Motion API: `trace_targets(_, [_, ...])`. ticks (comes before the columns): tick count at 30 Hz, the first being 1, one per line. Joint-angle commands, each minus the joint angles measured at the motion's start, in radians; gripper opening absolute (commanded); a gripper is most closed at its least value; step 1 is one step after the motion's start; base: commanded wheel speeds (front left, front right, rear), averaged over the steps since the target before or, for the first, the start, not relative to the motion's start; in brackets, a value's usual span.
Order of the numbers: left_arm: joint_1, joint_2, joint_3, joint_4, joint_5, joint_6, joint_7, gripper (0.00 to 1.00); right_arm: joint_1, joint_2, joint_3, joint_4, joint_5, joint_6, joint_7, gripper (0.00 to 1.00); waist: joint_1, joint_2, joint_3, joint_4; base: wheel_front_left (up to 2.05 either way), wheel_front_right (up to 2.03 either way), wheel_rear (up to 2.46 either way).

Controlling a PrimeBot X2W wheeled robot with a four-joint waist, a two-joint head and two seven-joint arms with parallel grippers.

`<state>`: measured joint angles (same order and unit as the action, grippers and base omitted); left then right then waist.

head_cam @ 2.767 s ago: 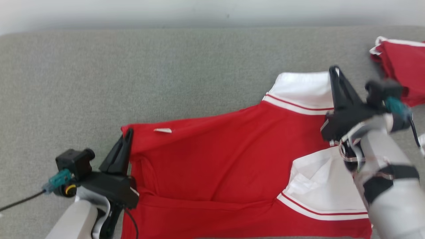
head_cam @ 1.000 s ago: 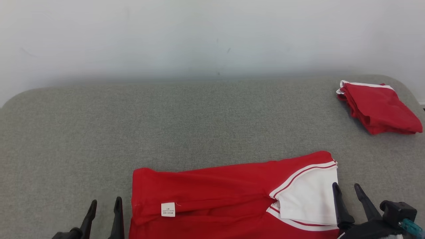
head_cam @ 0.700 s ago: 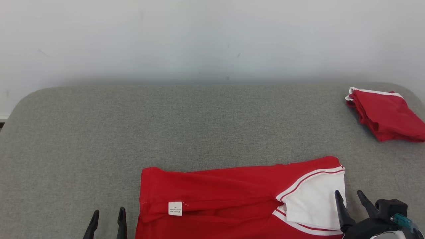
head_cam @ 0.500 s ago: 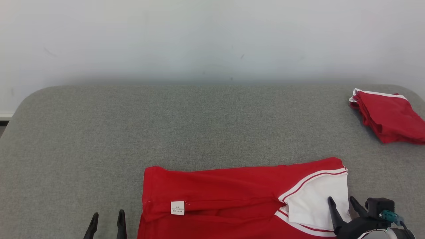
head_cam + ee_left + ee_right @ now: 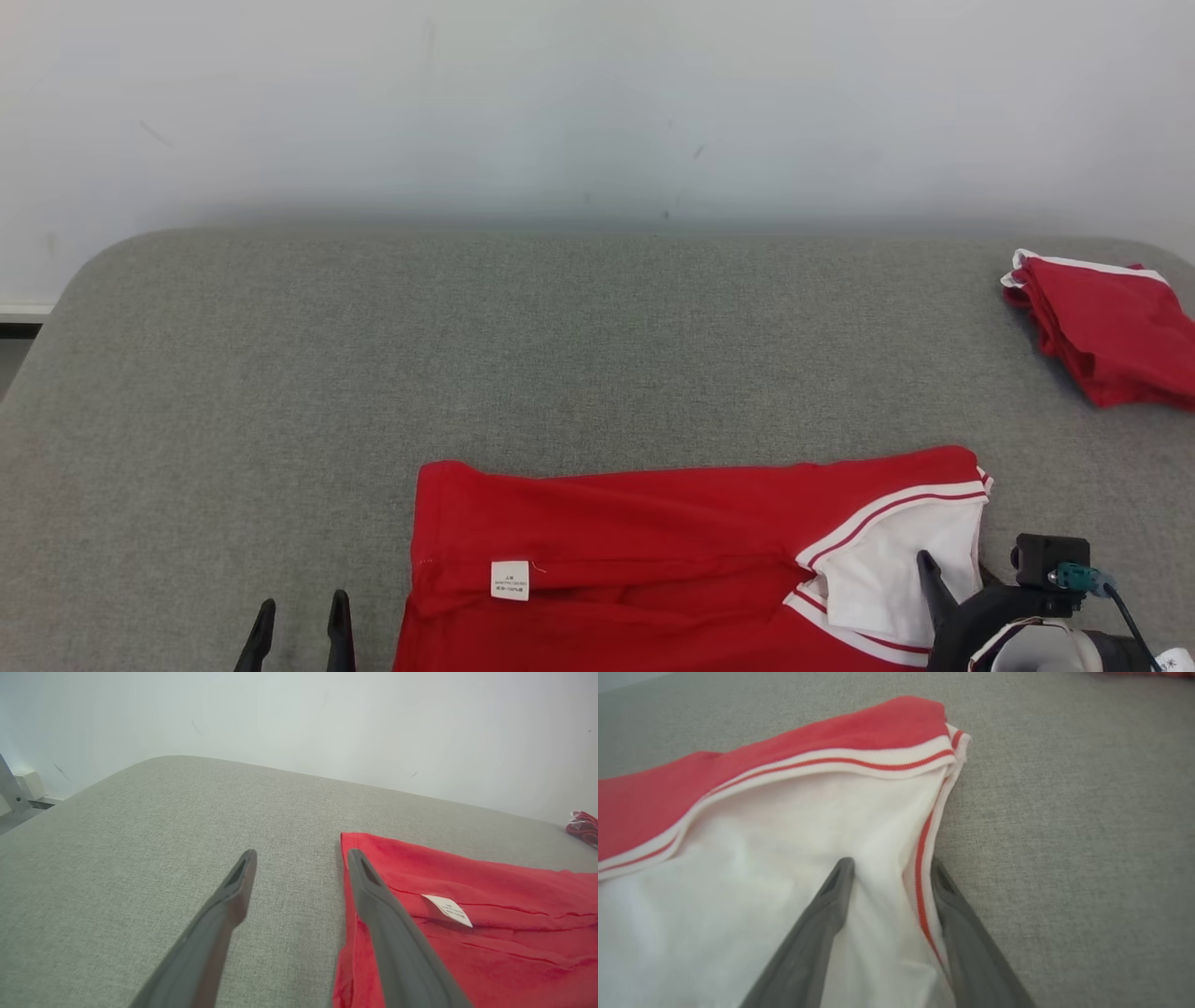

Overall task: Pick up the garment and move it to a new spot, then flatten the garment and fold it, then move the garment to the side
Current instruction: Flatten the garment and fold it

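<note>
Garment first: red cloth garment [image 5: 653, 551] with white sleeve panels lies flat on grey fabric-covered tabletop [image 5: 560, 355], at the near edge, right of centre in head view, its lower part cut off by the frame. It is folded into a long band running left to right. Small white rectangular care label [image 5: 510, 580] sits on its left end, near the hem. White sleeve with red-and-white striped trim [image 5: 896, 569] is at its right end.

Left gripper [image 5: 301, 856]: two dark fingers spread wide, nothing between them. It hovers over bare tabletop just beside the garment's left edge. In left wrist view the finger on that view's right overlaps the red edge; whether it touches cannot be told. In head view its tips poke up at bottom left.

Right gripper [image 5: 892, 865]: fingers apart, straddling the white sleeve's outer edge. One finger lies over the white cloth, the other is on the tabletop side, and the red-striped hem runs between them. Not clamped on the cloth yet. Black wrist camera with teal plug [image 5: 1055, 560] shows at head view's bottom right.

Pile of folded red cloth with white trim [image 5: 1111, 336] rests at the tabletop's far right, well apart from the garment. Plain white wall [image 5: 597, 93] stands behind.
</note>
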<state>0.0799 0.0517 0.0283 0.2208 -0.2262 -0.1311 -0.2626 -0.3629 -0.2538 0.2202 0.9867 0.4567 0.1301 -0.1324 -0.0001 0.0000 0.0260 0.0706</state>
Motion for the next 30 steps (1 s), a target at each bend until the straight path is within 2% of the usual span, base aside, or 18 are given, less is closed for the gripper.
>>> trace_targets(1, [-0.001, -0.002, 0.001, 0.002, -0.002, 0.001, -0.003, 1.0, 0.012, 0.017, 0.02, 0.014, 0.016, 0.001, 0.012, 0.0, 0.0001, 0.0, 0.0, 0.0, 0.0, 0.0, 0.0])
trace_targets(6, [0.007, -0.002, 0.005, 0.003, -0.005, 0.001, -0.003, 1.0, -0.003, -0.024, 0.053, 0.019, 0.068, -0.001, -0.003, 0.0, 0.0001, 0.0, -0.002, -0.008, 0.0, 0.0, 0.0])
trace_targets(10, [0.002, -0.002, 0.003, 0.001, -0.006, 0.001, -0.003, 1.0, -0.021, -0.099, 0.044, 0.03, 0.105, -0.001, -0.028, 0.0, 0.0001, 0.0, -0.004, -0.013, 0.0, 0.0, 0.0])
trace_targets(19, [0.015, -0.002, 0.004, 0.0, -0.008, 0.001, -0.003, 1.0, -0.043, -0.205, 0.035, 0.029, 0.148, 0.0, -0.057, 0.0, 0.0001, 0.0, -0.009, -0.038, 0.0, 0.0, 0.0])
trace_targets(25, [0.017, -0.002, -0.002, 0.007, -0.006, 0.001, -0.003, 1.0, -0.017, -0.199, 0.08, -0.079, 0.203, 0.0, -0.042, 0.0, 0.0001, 0.0, -0.023, -0.062, 0.0, 0.0, 0.0])
trace_targets(30, [0.015, -0.002, 0.001, 0.007, -0.002, 0.001, -0.003, 1.0, 0.02, -0.195, 0.135, -0.261, 0.258, 0.0, -0.002, 0.0, 0.0001, 0.0, -0.031, -0.077, 0.0, 0.0, 0.0])
